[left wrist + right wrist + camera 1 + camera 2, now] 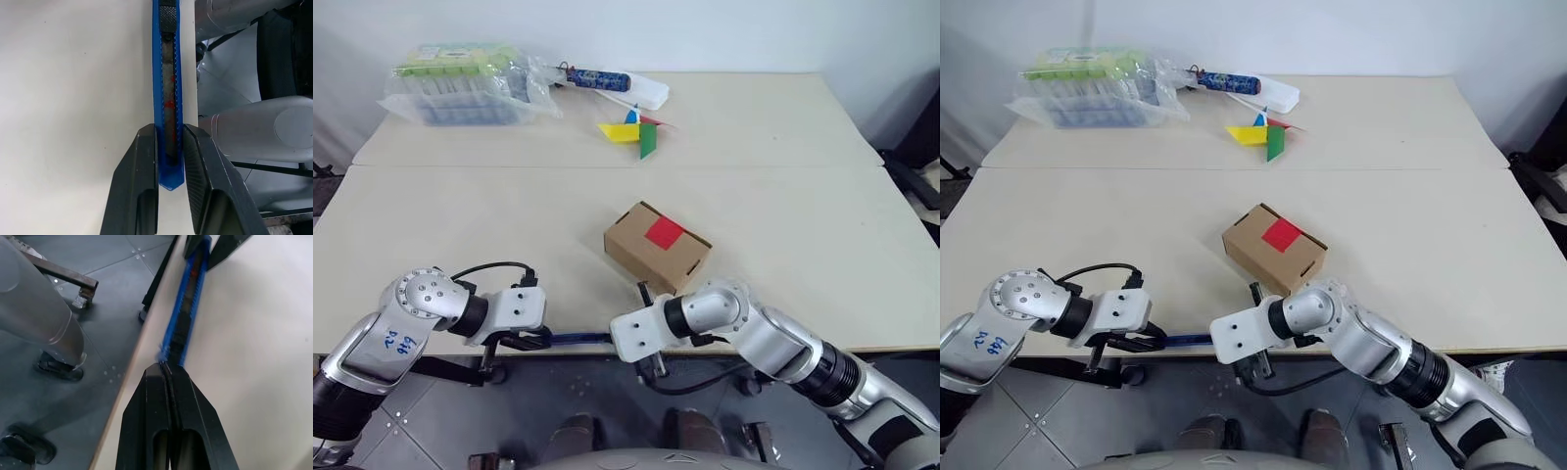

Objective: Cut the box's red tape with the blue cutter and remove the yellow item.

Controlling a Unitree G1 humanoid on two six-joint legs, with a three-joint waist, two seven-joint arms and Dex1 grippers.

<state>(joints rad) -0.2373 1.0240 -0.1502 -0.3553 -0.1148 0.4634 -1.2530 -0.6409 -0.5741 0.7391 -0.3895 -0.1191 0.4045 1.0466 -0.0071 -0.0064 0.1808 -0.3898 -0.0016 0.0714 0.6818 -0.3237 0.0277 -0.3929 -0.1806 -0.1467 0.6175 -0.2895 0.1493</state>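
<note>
At the near edge of the table [783,117], the blue cutter [579,338] lies along the rim, between the two grippers. The left gripper [168,161] clamps its two black fingers [142,166] on one end of the cutter, the blue body pinched between the pads, as the left wrist view shows. The right gripper [168,369] has its fingers pressed together, their tips meeting the other, thin end of the cutter; whether that tip is pinched between them cannot be told. In the right wrist view the cutter runs along the table edge, with the floor below on one side.

The box [657,247] sits a little in from the near edge, just beyond the right gripper, closed, with the red tape [665,232] on its top face. At the far left corner lies a clear plastic package [465,83] with green labels. Beside it lies a blue-patterned tube [597,76], and a paper pinwheel [634,133] lies close by, nearer the middle of the far side.
</note>
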